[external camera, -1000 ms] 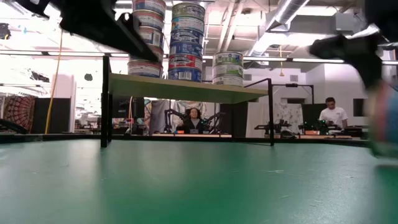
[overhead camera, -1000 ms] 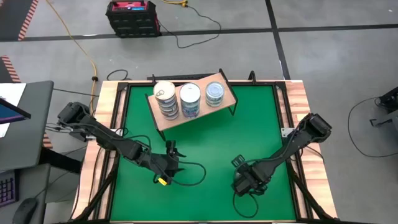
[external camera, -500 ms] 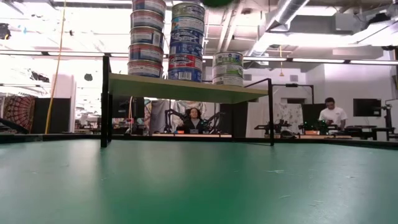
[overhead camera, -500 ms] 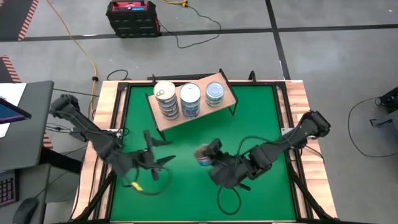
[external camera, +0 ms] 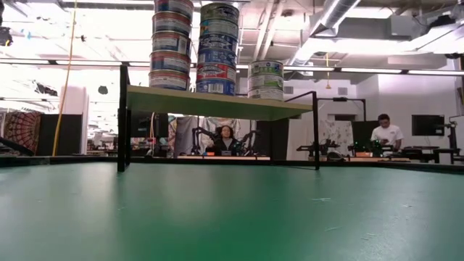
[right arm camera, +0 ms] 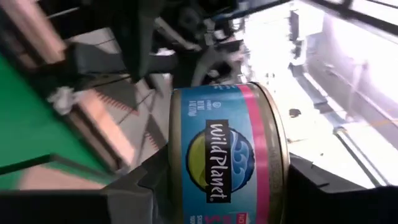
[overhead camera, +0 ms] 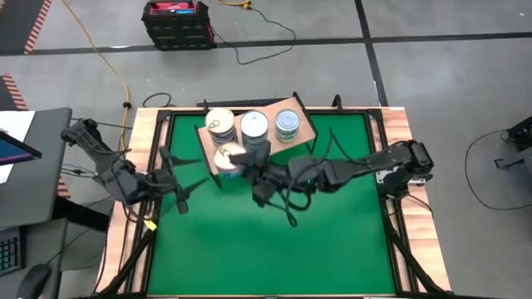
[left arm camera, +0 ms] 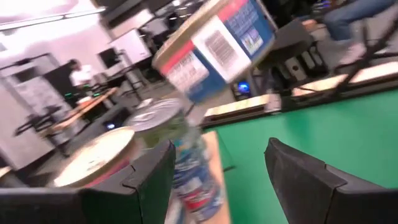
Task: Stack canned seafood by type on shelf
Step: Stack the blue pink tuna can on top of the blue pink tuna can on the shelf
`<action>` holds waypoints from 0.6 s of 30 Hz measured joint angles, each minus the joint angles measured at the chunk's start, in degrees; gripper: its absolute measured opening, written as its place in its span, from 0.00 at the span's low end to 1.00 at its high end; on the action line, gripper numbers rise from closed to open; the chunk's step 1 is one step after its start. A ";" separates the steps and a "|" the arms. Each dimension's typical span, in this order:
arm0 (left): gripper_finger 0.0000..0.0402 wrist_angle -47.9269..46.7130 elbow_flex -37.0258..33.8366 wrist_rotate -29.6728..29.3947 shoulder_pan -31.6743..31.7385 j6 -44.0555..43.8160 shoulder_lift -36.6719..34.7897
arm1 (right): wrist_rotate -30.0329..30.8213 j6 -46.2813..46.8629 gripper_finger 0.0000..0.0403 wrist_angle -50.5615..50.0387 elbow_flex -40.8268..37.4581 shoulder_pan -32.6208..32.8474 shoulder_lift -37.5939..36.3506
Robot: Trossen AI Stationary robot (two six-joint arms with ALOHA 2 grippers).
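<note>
Moved: right gripper (overhead camera: 241, 162) has swung from the table's near right up to the shelf's (overhead camera: 295, 106) near edge.
Right gripper: grasping a blue-labelled can (right arm camera: 227, 162).
Left gripper (overhead camera: 179, 178): near the table's (overhead camera: 274, 249) left edge, fingers spread, empty.
Shelf: three can stacks (overhead camera: 252, 126) at the far edge.

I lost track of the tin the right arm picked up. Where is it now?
In the high view the tin is held in the right claw over the shelf's front-left edge, just before the leftmost stack.
</note>
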 joint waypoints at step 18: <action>0.59 -1.35 -0.02 -6.11 3.62 1.39 -4.09 | -7.35 -2.69 0.54 1.97 16.26 -10.10 11.89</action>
